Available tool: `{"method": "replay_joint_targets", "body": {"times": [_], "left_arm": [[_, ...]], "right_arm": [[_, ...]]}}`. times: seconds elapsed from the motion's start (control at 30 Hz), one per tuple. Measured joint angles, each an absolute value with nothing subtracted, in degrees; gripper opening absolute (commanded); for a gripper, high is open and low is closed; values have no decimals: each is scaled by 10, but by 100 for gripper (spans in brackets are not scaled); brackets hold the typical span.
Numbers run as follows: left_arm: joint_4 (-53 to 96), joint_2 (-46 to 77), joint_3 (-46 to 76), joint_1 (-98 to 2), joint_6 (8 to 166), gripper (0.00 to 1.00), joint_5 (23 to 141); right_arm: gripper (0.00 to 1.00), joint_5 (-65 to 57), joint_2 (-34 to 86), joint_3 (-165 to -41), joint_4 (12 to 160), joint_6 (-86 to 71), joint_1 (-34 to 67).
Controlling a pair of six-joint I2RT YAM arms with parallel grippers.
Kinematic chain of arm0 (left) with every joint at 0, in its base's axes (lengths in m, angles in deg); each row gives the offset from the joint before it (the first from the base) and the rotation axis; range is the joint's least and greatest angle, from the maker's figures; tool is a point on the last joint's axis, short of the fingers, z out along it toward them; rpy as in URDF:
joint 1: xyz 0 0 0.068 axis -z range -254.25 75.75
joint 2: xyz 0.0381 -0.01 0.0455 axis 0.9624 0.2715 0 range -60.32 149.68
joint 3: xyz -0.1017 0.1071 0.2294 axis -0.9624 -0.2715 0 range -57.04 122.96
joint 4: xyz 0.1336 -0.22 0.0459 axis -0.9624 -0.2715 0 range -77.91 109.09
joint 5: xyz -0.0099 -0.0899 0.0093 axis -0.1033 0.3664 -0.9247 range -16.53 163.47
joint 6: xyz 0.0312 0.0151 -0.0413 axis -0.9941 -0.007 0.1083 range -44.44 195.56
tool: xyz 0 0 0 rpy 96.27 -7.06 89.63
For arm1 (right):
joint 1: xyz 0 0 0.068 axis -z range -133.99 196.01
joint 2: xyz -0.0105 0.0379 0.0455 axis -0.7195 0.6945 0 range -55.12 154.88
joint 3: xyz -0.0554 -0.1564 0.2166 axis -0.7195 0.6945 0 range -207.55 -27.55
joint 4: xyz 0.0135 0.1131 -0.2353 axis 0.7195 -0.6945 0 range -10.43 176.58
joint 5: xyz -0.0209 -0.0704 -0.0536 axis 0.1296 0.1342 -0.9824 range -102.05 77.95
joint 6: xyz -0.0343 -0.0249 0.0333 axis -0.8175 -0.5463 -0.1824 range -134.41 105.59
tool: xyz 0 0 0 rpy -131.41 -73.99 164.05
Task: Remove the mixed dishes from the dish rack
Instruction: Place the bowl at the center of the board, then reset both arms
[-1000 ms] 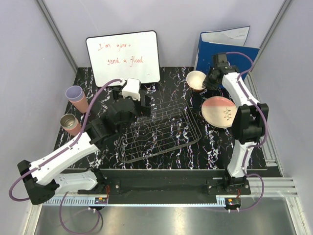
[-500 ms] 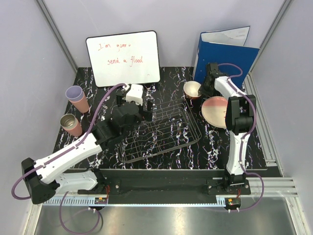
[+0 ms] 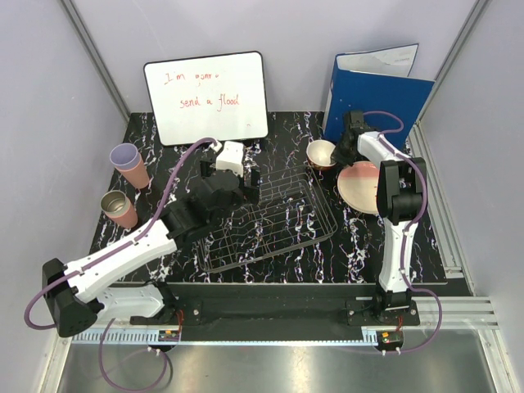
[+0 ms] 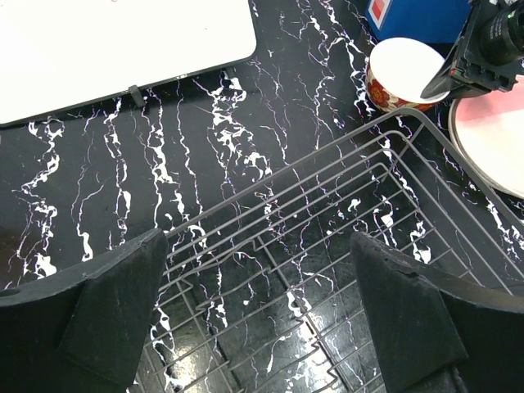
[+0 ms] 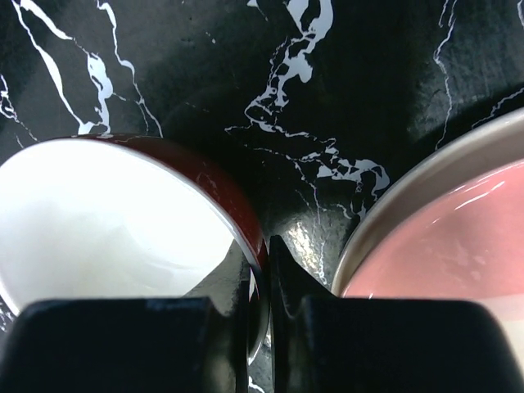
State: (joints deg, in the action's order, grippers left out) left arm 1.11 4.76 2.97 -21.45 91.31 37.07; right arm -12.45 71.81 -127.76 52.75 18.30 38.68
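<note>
The black wire dish rack (image 3: 270,223) sits mid-table with no dishes showing in it; its wires fill the left wrist view (image 4: 327,237). My left gripper (image 3: 239,178) hangs open and empty over the rack's far left part (image 4: 258,327). The small cream-and-brown bowl (image 3: 319,152) stands on the table beyond the rack's far right corner. My right gripper (image 3: 341,151) is shut on the bowl's rim (image 5: 106,221), one finger inside and one outside (image 5: 260,274). A cream-pink plate (image 3: 359,185) lies just right of the bowl (image 5: 442,262).
A lavender tumbler (image 3: 127,160) and a pink tumbler (image 3: 119,207) stand at the left edge. A whiteboard (image 3: 209,97) leans at the back left and a blue folder (image 3: 372,90) stands at the back right. The bowl (image 4: 401,70) and plate (image 4: 491,139) also show in the left wrist view.
My right gripper has brought the bowl down and left to the table beside the plate. My left gripper has shifted slightly right over the rack.
</note>
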Motion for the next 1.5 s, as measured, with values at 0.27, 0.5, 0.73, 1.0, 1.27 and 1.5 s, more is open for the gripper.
{"method": "replay_joint_targets", "body": {"times": [0.27, 0.5, 0.73, 1.0, 1.27, 1.5], "left_arm": [[7, 48, 30, -215, 919, 99, 374], [-7, 59, 30, -215, 922, 99, 380], [-9, 60, 30, -215, 928, 99, 387], [-15, 60, 39, -215, 937, 99, 389], [-52, 88, 96, -227, 971, 99, 497], [-115, 107, 108, -227, 991, 99, 527]], "right_arm": [[26, -125, 720, -1278, 537, 183, 387], [45, -126, 719, -1277, 543, 193, 387], [57, -126, 676, -1277, 537, 203, 387], [64, -124, 504, -1279, 547, 226, 384], [75, -204, 128, -1023, 674, 164, 223], [78, -316, 2, -870, 681, 111, 95]]}}
